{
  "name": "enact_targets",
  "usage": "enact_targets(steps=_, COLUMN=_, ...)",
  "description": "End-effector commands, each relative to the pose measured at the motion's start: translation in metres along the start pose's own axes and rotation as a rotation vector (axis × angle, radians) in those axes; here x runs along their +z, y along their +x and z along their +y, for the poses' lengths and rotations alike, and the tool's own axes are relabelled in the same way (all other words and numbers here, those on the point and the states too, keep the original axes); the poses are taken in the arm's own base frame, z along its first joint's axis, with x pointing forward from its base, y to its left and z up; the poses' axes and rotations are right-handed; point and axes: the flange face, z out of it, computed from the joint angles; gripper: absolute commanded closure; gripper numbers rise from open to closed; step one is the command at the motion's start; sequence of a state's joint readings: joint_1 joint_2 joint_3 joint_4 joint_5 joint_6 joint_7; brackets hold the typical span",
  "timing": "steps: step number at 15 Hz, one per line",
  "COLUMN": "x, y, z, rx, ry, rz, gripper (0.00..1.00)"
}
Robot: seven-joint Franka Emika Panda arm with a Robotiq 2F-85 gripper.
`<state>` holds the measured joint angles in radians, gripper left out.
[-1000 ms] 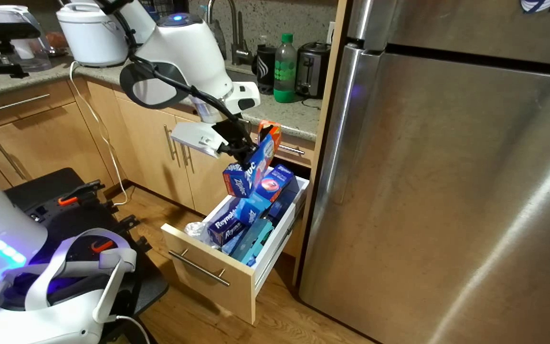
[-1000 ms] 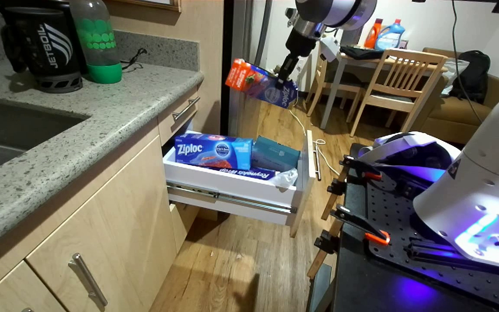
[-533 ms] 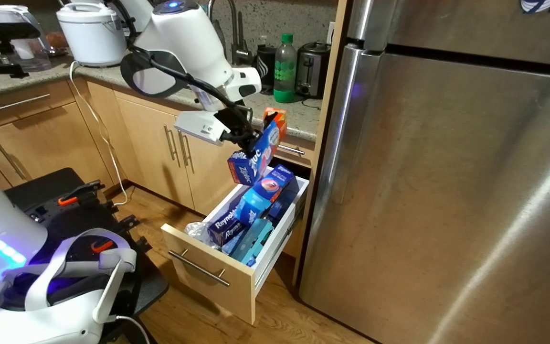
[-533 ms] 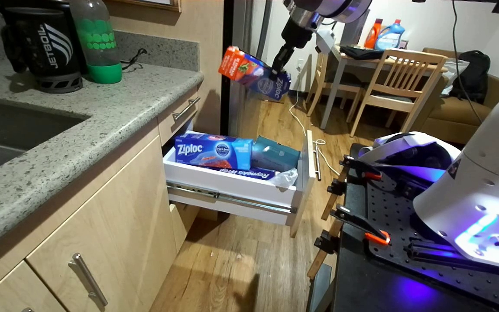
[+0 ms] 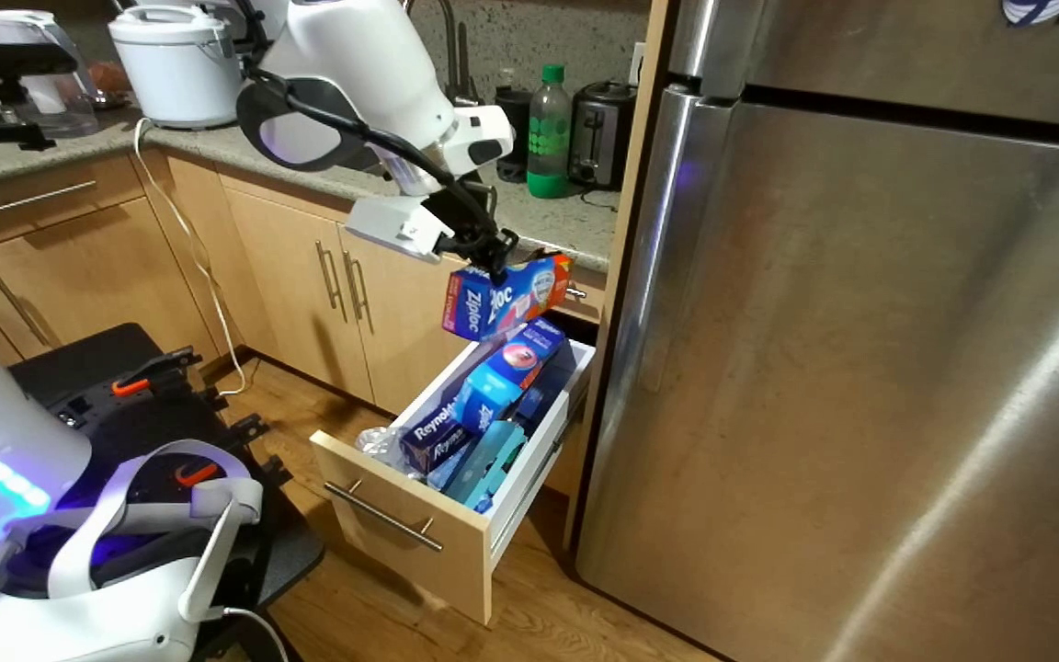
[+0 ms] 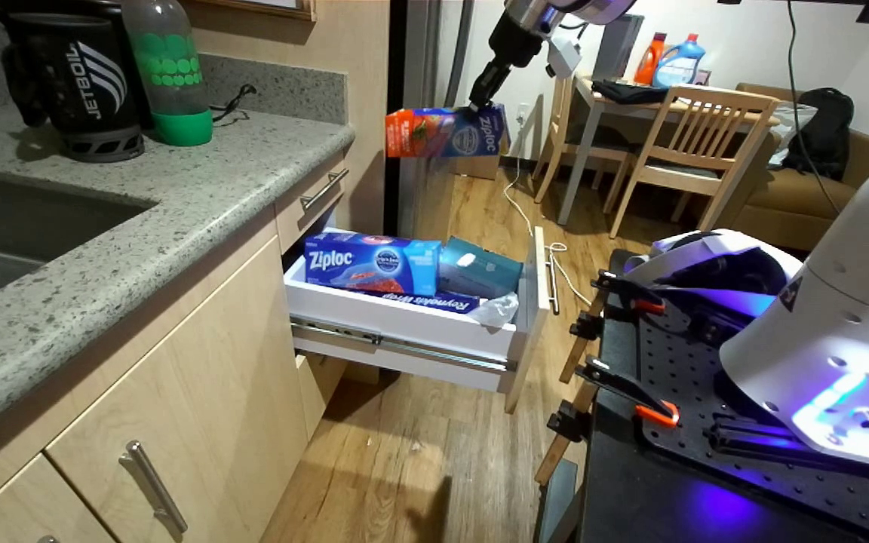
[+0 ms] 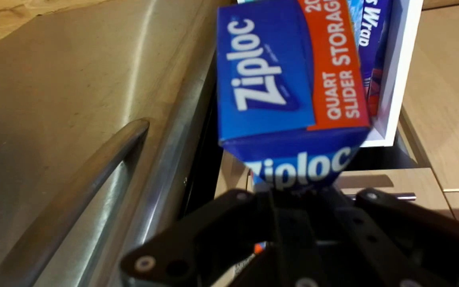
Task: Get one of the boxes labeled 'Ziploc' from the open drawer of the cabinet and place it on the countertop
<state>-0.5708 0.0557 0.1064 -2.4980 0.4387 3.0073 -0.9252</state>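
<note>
In an exterior view, we see that the gripper (image 5: 499,272) pinches the upper edge of an orange-and-blue Ziploc box (image 5: 516,299), which hangs in the air above the open drawer (image 5: 401,547). From this box, a blue Ziploc box (image 5: 506,372) lies at six o'clock, inside the drawer; the countertop (image 5: 568,221) is at one o'clock and the refrigerator (image 5: 842,368) at three o'clock.

Also in an exterior view, we find the same box almost level, with its orange end toward nine o'clock, and apart from the countertop. Near nine o'clock from it, on the countertop, we notice a black Jetboil cup (image 6: 76,83) and, just beside it, a bottle (image 6: 170,79). The drawer is at six o'clock, with a Reynolds Wrap box (image 6: 434,301) inside.

In the wrist view, we read "Quart Slider" on the same box, at twelve o'clock from the gripper; the refrigerator's handle (image 7: 70,205) is at eight o'clock from the box.
</note>
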Motion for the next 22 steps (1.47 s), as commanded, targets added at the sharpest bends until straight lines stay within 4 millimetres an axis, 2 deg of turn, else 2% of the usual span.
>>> enact_targets(steps=1, x=-0.010, y=0.005, z=0.003, rx=-0.013, ry=-0.011, rz=0.031, gripper=1.00)
enact_targets(steps=3, x=-0.011, y=0.005, z=0.005, rx=-0.010, ry=-0.011, rz=0.034, gripper=0.97)
enact_targets(steps=10, x=-0.019, y=0.020, z=0.014, rx=-0.021, ry=-0.042, rz=0.085, gripper=0.98)
enact_targets(steps=17, x=-0.027, y=0.044, z=0.011, rx=-0.056, ry=-0.058, rz=0.156, gripper=0.97)
enact_targets(steps=22, x=-0.026, y=0.064, z=0.006, rx=-0.084, ry=-0.067, rz=0.205, gripper=0.97)
